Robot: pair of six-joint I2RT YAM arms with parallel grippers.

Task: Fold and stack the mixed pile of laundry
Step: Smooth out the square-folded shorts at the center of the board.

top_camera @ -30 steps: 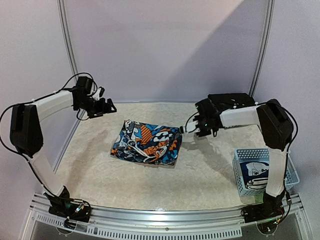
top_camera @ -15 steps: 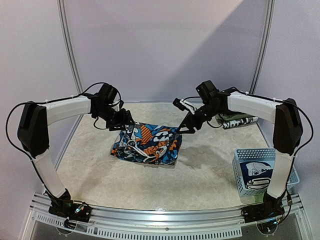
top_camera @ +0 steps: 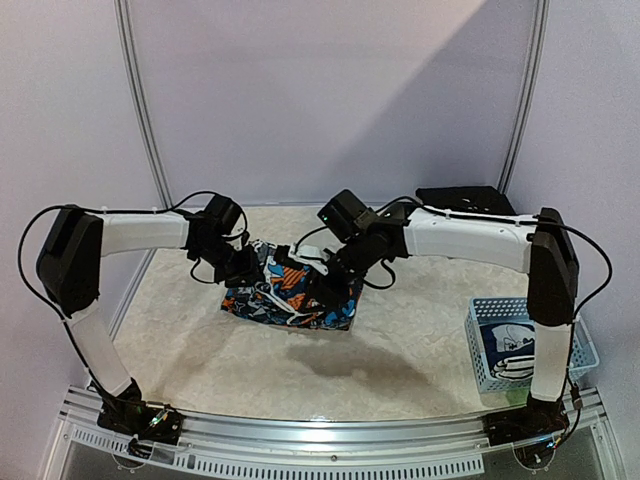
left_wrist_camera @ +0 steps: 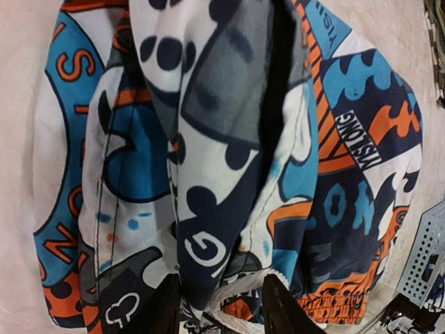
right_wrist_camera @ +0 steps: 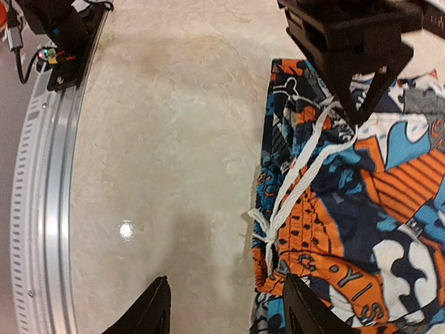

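The orange-blue-white cartoon-print garment (top_camera: 290, 292) lies loosely folded in the middle of the table. My left gripper (top_camera: 246, 268) is at its far left edge. In the left wrist view the garment (left_wrist_camera: 229, 139) fills the frame, and the left gripper (left_wrist_camera: 222, 314) is open with a raised fold and the white drawstring between its fingertips. My right gripper (top_camera: 308, 282) hovers low over the garment's middle. In the right wrist view it (right_wrist_camera: 229, 314) is open and empty over the table, beside the garment's (right_wrist_camera: 361, 209) waistband and white drawstring (right_wrist_camera: 299, 174). A plain black garment (top_camera: 462, 196) lies at the back right.
A pale blue lattice basket (top_camera: 578, 350) stands at the front right with a black-and-white printed piece (top_camera: 510, 350) in it. Its corner shows in the left wrist view (left_wrist_camera: 425, 259). The metal front rail (right_wrist_camera: 42, 209) runs along the near edge.
Both arms have swung in to the cartoon-print garment. The right gripper moved from the back right to over its middle. The left gripper came down onto its far left edge.
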